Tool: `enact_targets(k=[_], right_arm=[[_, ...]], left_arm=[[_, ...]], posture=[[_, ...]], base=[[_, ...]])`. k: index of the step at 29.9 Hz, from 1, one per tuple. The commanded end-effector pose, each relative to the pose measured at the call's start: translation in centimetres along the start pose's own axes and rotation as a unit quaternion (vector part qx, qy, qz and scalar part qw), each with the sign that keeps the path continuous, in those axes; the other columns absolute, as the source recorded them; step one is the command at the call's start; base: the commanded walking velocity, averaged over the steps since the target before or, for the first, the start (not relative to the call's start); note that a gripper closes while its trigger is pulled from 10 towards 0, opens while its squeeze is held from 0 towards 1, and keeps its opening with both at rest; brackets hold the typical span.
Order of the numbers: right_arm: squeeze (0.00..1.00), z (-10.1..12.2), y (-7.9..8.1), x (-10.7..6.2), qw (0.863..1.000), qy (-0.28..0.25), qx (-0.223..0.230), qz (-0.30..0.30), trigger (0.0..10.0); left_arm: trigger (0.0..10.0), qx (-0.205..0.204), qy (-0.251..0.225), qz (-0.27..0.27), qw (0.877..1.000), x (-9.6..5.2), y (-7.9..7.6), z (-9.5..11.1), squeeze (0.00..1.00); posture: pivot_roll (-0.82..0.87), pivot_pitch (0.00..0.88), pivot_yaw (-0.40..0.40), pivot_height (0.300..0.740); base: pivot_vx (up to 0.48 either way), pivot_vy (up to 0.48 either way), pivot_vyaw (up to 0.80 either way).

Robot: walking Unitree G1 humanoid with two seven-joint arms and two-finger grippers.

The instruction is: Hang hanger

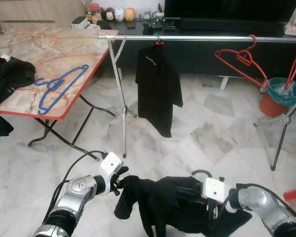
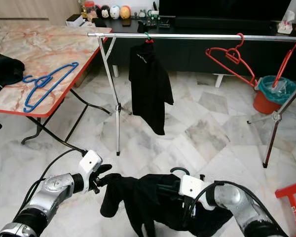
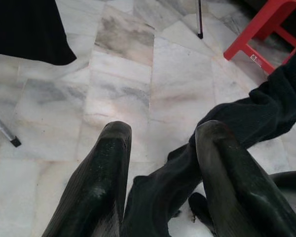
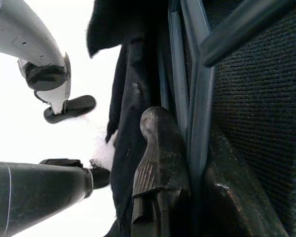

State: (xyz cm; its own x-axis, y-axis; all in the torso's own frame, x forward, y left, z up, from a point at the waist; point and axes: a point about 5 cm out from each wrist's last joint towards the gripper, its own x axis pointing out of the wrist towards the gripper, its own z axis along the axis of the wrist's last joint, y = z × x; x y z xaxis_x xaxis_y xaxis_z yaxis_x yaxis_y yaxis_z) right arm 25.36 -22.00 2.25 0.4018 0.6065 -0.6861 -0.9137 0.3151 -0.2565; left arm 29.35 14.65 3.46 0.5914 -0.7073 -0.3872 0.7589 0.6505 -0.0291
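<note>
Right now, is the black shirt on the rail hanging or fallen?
Hanging. The black shirt dangles from a green hanger hook on the rail.
</note>
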Motion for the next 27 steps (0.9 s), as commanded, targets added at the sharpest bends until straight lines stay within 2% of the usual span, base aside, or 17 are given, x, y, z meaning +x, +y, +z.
enact_targets(k=[1,4,6,12,23,25,27], right_arm=[[0.00,0.4,-0.4,-0.1,0.999,-0.034,0.018,-0.039,0.0],[0.00,0.0,0.3,0.0,0.998,-0.034,0.032,-0.038,0.0],[0.00,-0.7,1.3,0.0,0.998,-0.031,0.046,-0.033,0.0],[0.00,-1.5,2.0,-0.1,0.997,-0.022,0.062,-0.044,0.0],[0.00,-1.0,1.4,0.4,0.990,-0.048,0.084,-0.107,0.0],[0.00,-0.8,1.2,0.3,0.985,-0.060,0.100,-0.124,0.0],[0.00,-0.7,1.3,0.4,0.985,-0.065,0.104,-0.119,0.0]], left_arm=[[10.0,-0.008,0.008,0.004,1.000,-0.3,0.1,-0.7,0.00],[10.0,-0.017,0.002,0.005,1.000,-0.5,0.1,-0.8,0.00],[10.0,-0.019,0.003,0.000,1.000,-0.8,0.1,-1.1,0.00],[10.0,-0.022,0.011,-0.003,1.000,-1.2,0.0,-1.7,0.00],[10.0,-0.022,0.002,0.009,1.000,-1.2,0.2,-1.5,0.00],[10.0,-0.030,-0.006,0.015,0.999,-1.2,0.4,-1.3,0.00],[10.0,-0.033,-0.008,0.009,0.999,-1.1,0.4,-1.2,0.00]], posture=[[-0.04,0.045,0.013,0.740],[-0.04,0.048,0.016,0.740],[-0.04,0.051,0.019,0.740],[-0.04,0.054,0.019,0.740],[-0.04,0.052,0.020,0.740],[-0.04,0.050,0.022,0.740],[-0.04,0.050,0.022,0.740]], base=[[0.000,0.000,0.00],[0.000,0.000,0.00],[0.000,0.000,0.00],[0.000,0.000,0.00],[0.000,0.000,0.00],[0.000,0.000,0.00],[0.000,0.000,0.00]])
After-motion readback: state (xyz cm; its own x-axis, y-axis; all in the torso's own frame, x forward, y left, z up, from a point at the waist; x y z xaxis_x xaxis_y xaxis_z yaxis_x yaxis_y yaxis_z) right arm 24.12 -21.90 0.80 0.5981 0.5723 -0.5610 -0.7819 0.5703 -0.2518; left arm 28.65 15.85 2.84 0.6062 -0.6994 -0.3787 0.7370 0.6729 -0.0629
